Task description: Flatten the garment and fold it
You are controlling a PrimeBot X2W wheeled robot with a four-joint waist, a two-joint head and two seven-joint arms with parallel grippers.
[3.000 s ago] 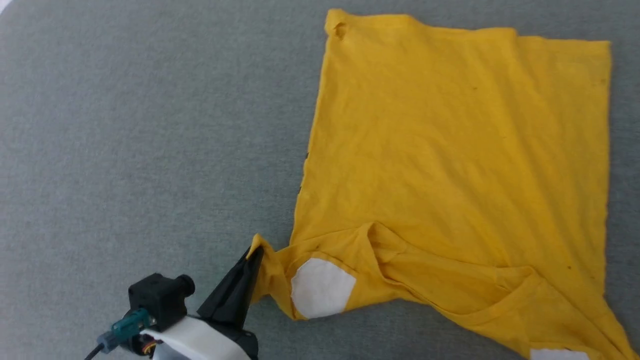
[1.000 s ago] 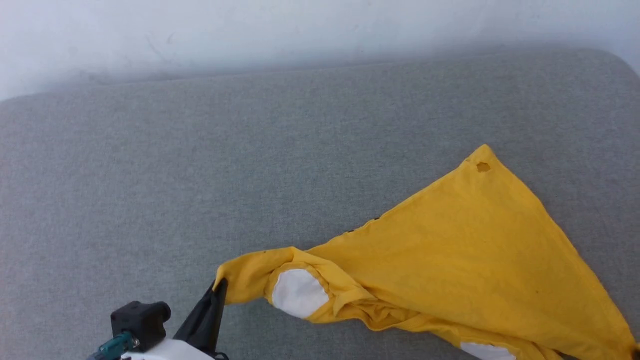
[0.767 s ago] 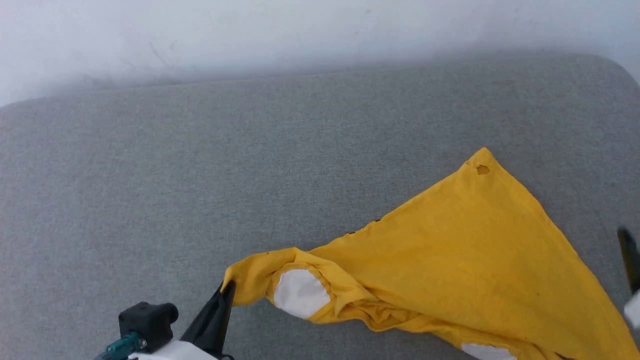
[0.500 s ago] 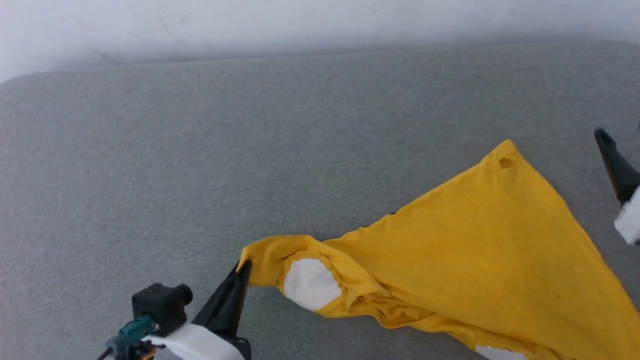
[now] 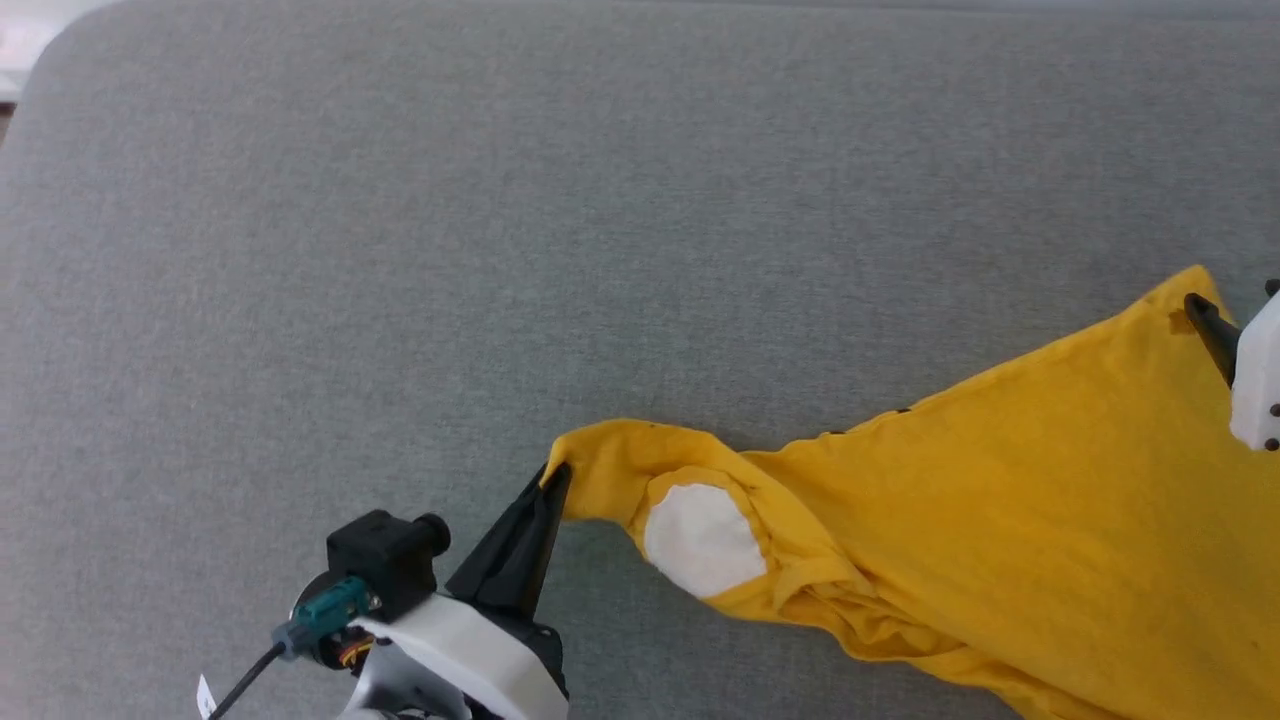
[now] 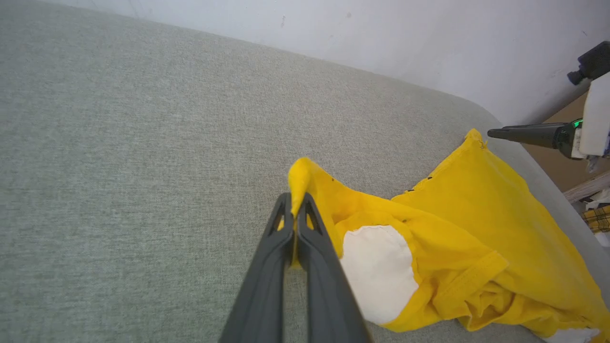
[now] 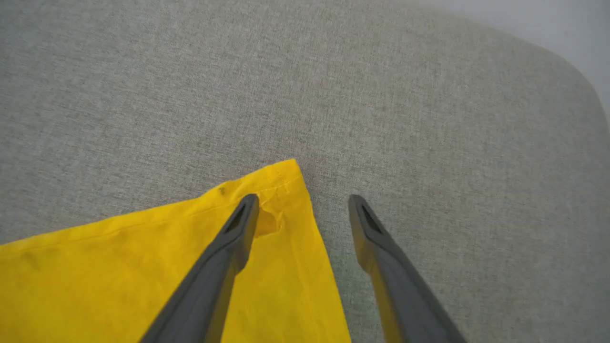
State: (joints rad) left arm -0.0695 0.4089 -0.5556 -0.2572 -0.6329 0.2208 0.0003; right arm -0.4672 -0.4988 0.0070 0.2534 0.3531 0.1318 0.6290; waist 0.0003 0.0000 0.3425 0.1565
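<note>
The bright yellow garment [image 5: 1000,500] lies bunched on the grey surface, reaching from the lower middle to the right edge of the head view. A white patch [image 5: 700,540] shows near its left end. My left gripper [image 5: 553,478] is shut on that left end, pinching a fold of the garment [image 6: 429,238] between its dark fingers [image 6: 267,267]. My right gripper [image 7: 302,202] is open above the garment's far pointed corner [image 7: 281,190]. One finger lies over the fabric and the other over the bare surface. From the head camera, the right gripper's fingertip [image 5: 1200,315] sits at that corner.
The grey upholstered surface [image 5: 400,250] stretches wide to the left and far side. Its rounded edge [image 6: 500,119] meets a pale wall [image 6: 381,28] in the left wrist view, with a strip of floor and clutter [image 6: 595,200] beyond the right end.
The head camera has tilted and shifted. My right gripper has come in from the right edge to the garment's far corner. My left gripper keeps its hold on the left end.
</note>
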